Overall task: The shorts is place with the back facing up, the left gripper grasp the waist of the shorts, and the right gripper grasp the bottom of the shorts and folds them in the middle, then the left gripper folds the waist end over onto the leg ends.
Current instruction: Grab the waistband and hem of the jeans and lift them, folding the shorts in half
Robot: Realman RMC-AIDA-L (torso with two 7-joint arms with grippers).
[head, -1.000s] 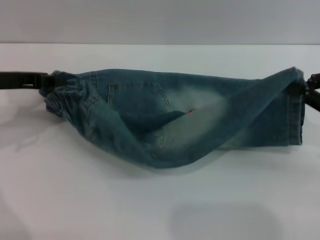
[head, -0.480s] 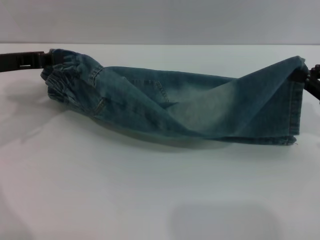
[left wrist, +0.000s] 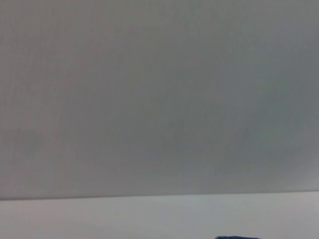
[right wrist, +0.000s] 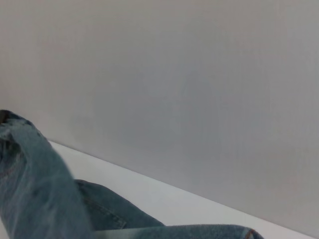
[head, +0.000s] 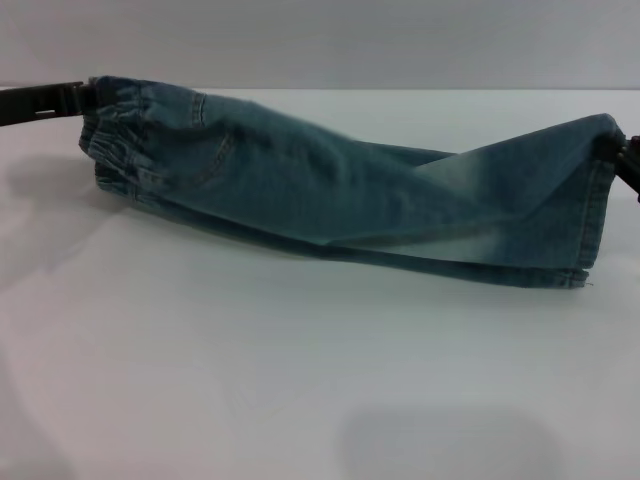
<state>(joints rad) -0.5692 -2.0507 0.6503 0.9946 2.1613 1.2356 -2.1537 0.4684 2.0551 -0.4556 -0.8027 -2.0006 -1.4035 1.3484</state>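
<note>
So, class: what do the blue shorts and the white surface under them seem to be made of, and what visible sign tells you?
The faded blue shorts: apparently denim, matte, with whitish worn patches, visible stitched seams and a puckered elastic waist. The white table surface: smooth and matte, showing only soft shadows; exact material unclear.

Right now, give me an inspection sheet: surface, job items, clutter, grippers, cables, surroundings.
Surface: white table, bare in front.
Job's things: shorts folded lengthwise, stretched across; waist raised at left, leg ends at right, middle sagging onto the table.
Clutter: nothing seen.
Grippers: left gripper clamped on the waist; right gripper clamped on the hem corner.
Cables: nothing seen.
Surroundings: plain grey wall behind.
</note>
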